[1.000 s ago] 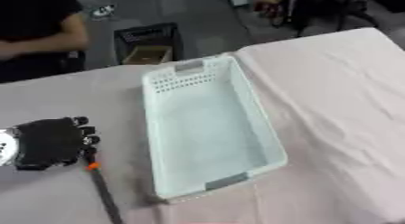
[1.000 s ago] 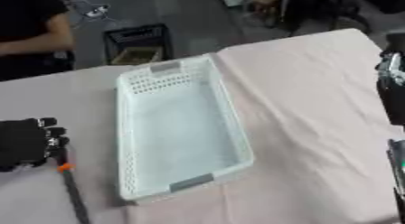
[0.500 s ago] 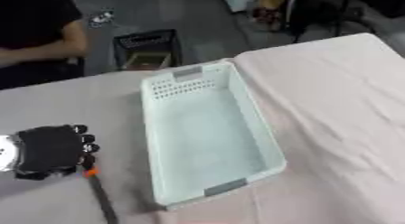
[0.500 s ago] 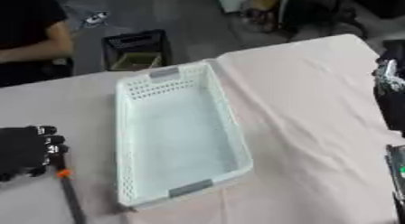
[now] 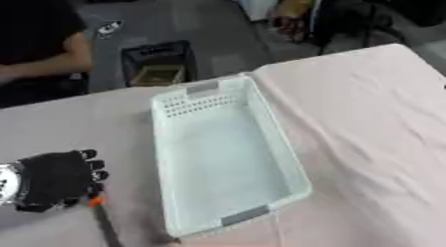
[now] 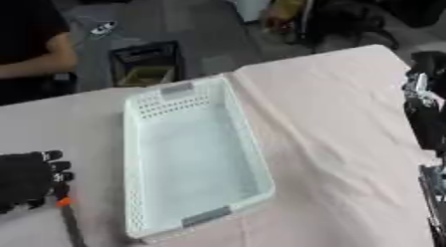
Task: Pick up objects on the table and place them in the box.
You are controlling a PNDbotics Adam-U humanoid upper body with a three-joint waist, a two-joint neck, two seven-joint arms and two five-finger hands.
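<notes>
The box is a pale green plastic basket (image 5: 228,161), long and empty, lying askew in the middle of the table. My left hand (image 5: 54,180) is black and sits at the lower left, back up, fingers curled. It sits over the top end of a thin black tool with an orange collar (image 5: 96,202). The tool's shaft (image 6: 71,228) runs toward the front edge. My right arm (image 6: 427,111) shows as a black and silver shape at the right edge of the right eye view; its hand cannot be made out.
A pink cloth (image 5: 375,121) covers the table to the right of the basket. Beyond the far edge a black crate (image 5: 157,61) stands on the floor. A person in black (image 5: 39,47) sits at the far left.
The whole picture has shifted, so the camera has moved. My left hand stays on the tool's end, and the basket keeps its place on the table.
</notes>
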